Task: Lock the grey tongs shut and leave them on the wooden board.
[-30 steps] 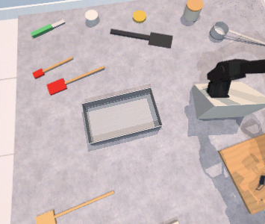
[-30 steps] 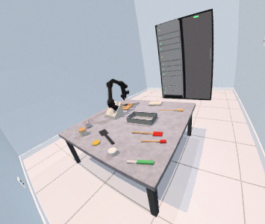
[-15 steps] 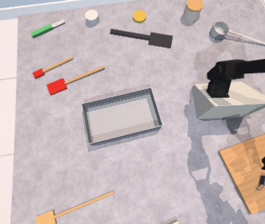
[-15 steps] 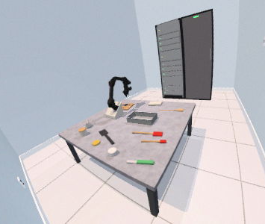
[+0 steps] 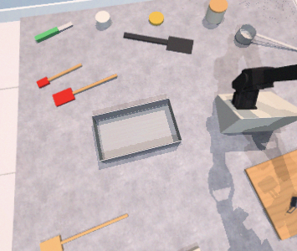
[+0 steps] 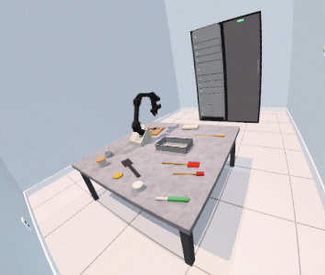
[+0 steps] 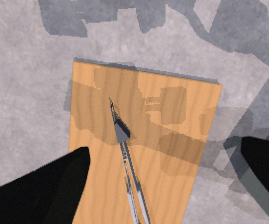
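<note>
The grey tongs (image 7: 121, 132) (image 5: 295, 203) lie on the wooden board (image 7: 92, 180) (image 5: 272, 209) (image 6: 158, 131). In the wrist view their two arms run close together, almost parallel, down to the bottom edge, where the rest is cut off. I cannot tell from the frames whether the hinge lock is engaged. My gripper (image 7: 164, 149) (image 6: 156, 112) is wide open and empty, above the board, with the tongs below and between its spread fingers, not touched. The roasting tin (image 5: 132, 110) (image 6: 171, 148) is empty.
The pale arm base (image 5: 248, 123) stands to the right of the tin in the top view. A wooden spatula (image 5: 94, 229), two red spatulas (image 5: 64, 96) (image 5: 43, 82), a black turner (image 5: 180, 44), a jar (image 5: 216, 14) and a strainer-like cup (image 5: 245, 36) lie around the table.
</note>
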Robot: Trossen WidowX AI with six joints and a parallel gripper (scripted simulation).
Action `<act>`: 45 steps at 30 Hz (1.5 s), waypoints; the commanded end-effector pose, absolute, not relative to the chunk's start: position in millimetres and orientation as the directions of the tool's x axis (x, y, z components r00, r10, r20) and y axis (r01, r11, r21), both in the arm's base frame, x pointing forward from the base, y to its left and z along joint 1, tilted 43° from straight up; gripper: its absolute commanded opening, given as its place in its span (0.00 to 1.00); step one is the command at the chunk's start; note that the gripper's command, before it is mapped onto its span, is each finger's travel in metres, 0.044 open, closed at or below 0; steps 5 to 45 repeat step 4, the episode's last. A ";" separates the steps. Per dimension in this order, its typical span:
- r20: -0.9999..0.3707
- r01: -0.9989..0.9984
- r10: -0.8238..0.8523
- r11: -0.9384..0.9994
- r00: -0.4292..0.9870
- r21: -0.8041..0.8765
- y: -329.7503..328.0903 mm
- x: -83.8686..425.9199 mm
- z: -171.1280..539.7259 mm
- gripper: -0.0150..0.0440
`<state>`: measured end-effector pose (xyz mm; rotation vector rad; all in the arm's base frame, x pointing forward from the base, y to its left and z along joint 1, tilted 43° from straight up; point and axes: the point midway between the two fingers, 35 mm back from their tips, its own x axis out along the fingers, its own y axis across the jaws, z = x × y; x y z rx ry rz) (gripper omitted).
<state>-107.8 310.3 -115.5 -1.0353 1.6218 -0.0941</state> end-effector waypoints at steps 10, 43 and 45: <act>-0.753 -0.567 -0.656 0.604 0.045 -0.560 310.4 -107.2 -115.1 1.00; -0.753 -0.567 -0.656 0.604 0.045 -0.560 310.4 -107.2 -115.1 1.00; -0.753 -0.567 -0.656 0.604 0.045 -0.560 310.4 -107.2 -115.1 1.00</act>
